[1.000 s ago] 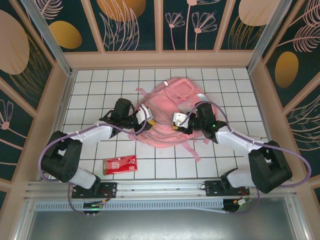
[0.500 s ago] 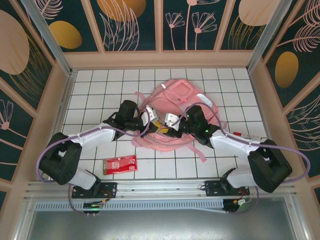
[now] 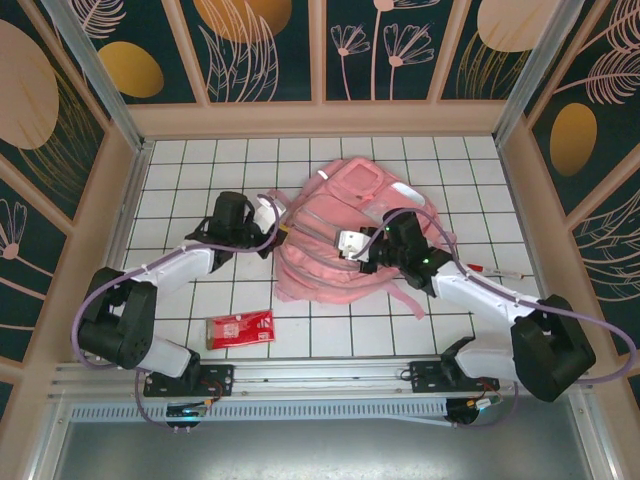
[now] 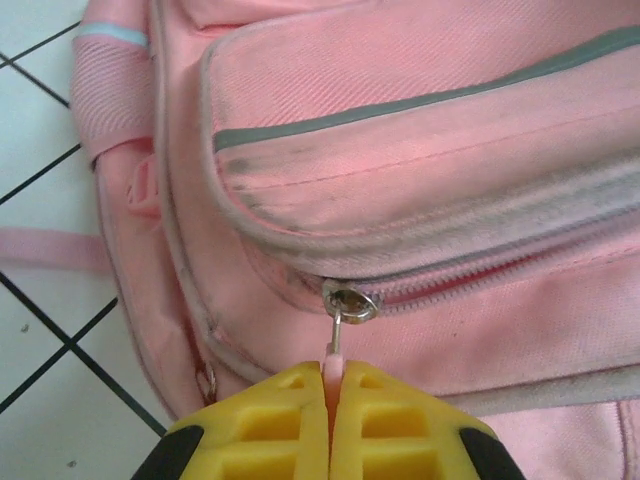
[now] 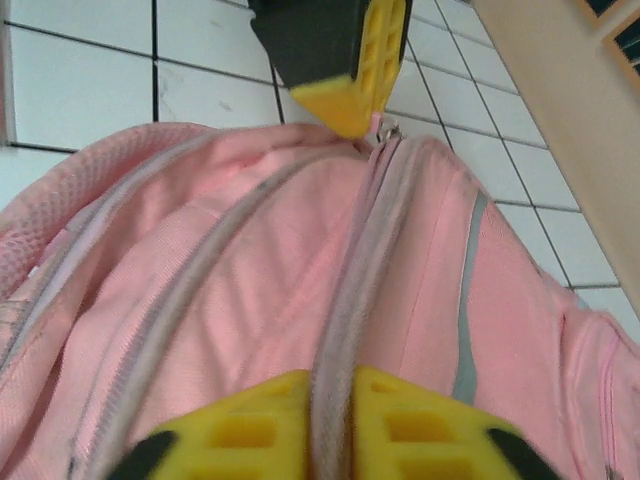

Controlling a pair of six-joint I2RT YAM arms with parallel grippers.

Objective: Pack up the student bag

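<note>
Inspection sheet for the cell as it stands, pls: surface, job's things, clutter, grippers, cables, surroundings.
Surface: white gridded table, bare tiles around the bag.
Job's things: pink student bag lying mid-table between the arms.
Clutter: red packet flat near the left arm's base, apart from the bag; small red item beside the right arm, too small to identify.
Grippers: left gripper shut on the zip pull; right gripper pinching the bag's zip seam.
Cables: purple cables along both arms; the right one arcs over the bag.
Surroundings: leaf-patterned wall panels; metal rail at the near edge.
</note>
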